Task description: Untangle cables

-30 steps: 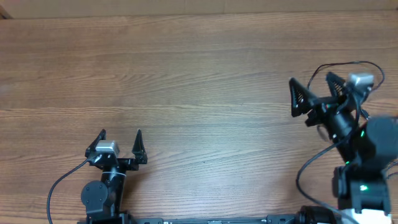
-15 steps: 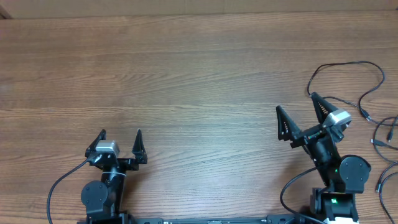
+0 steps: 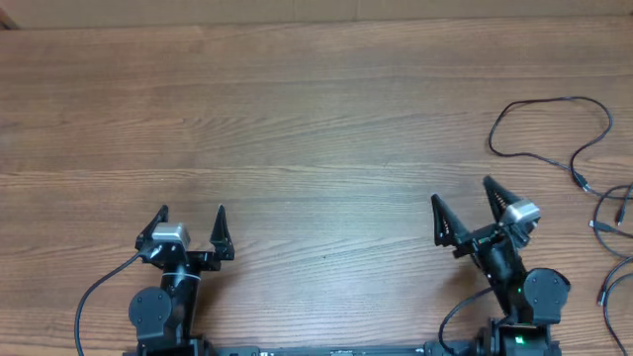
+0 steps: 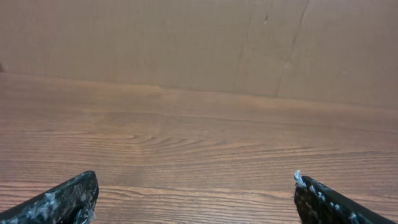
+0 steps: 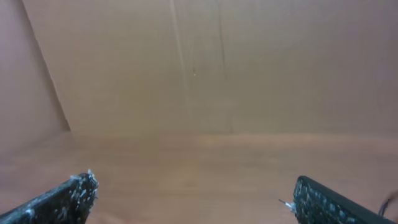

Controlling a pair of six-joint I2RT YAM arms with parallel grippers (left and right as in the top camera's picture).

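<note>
The cables (image 3: 534, 101) lie as loose strands along the table's (image 3: 297, 119) right edge, trailing front to back, beyond and right of the right claw (image 3: 460, 193) (much the nearer), which gapes wide and empty like the left claw (image 3: 192, 213).

Black end effectors (image 3: 192, 212), silver wrist blocks (image 3: 169, 234)

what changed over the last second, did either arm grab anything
The right end effector drew back from over the cables at the right side of the table, toward its base near the front edge. It is open and empty. Cables it had covered now show. Nothing was taken hold of or let go. The left end effector stayed put, open, and the cable loop visible throughout lies where it did.
</note>
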